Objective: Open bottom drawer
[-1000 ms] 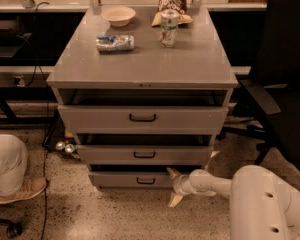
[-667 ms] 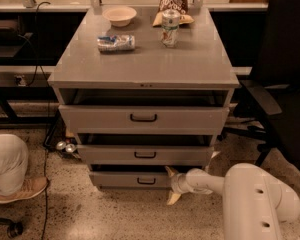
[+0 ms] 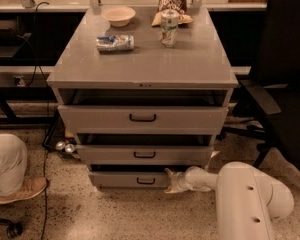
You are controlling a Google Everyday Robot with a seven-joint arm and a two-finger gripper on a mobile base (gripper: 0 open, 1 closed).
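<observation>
Pictured low beneath the front right corner of the table (image 3: pixel 140 66): gripper (image 3: pixel 171 180), fingers (image 3: pixel 168 172) spread apart, tips against the right end of the bottom drawer (image 3: pixel 125 180), clamped on nothing. Lowest under the table's front edge, slightly out, dark gap above, black handle (image 3: pixel 146 181) untouched.
</observation>
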